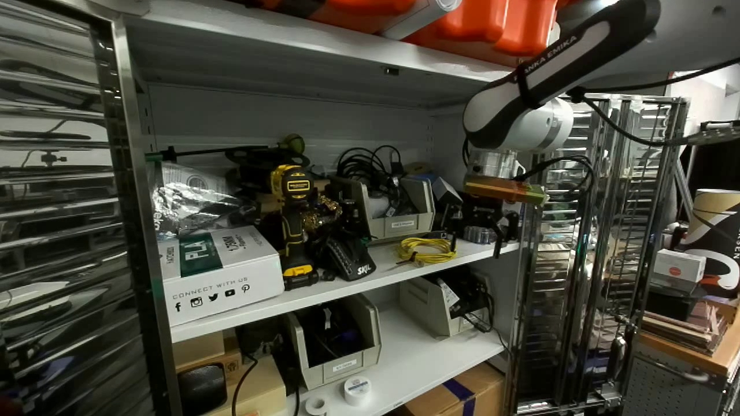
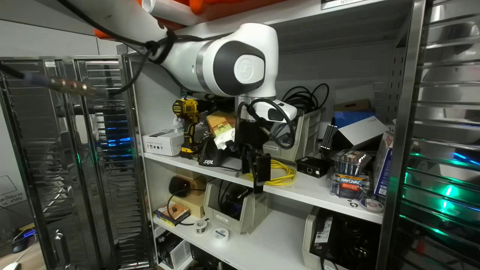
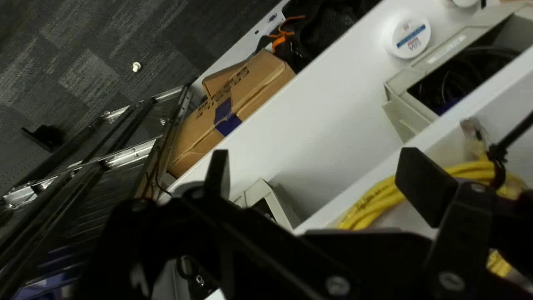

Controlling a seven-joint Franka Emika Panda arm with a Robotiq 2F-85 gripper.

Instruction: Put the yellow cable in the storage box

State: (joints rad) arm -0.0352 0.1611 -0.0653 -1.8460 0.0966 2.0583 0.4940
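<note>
The yellow cable (image 1: 430, 257) lies coiled on the middle shelf near its front edge. It also shows in an exterior view (image 2: 283, 180), partly behind the gripper, and in the wrist view (image 3: 374, 202). My gripper (image 1: 476, 242) hangs at the shelf's front edge beside the coil. In the wrist view the gripper (image 3: 322, 175) is open with its fingers wide apart; one finger overlaps the cable, and I cannot tell whether they touch. Nothing is held. A labelled grey storage box (image 1: 400, 225) with black cables stands behind the coil; it also shows in an exterior view (image 2: 313, 129).
More grey bins (image 1: 341, 370) (image 2: 311, 236) stand on the shelf below. A yellow drill (image 1: 295, 225), a black SKIL charger (image 1: 347, 257) and a white box (image 1: 225, 277) share the middle shelf. Battery packs (image 2: 348, 182) sit near its end. Metal doors (image 1: 578, 260) flank the cabinet.
</note>
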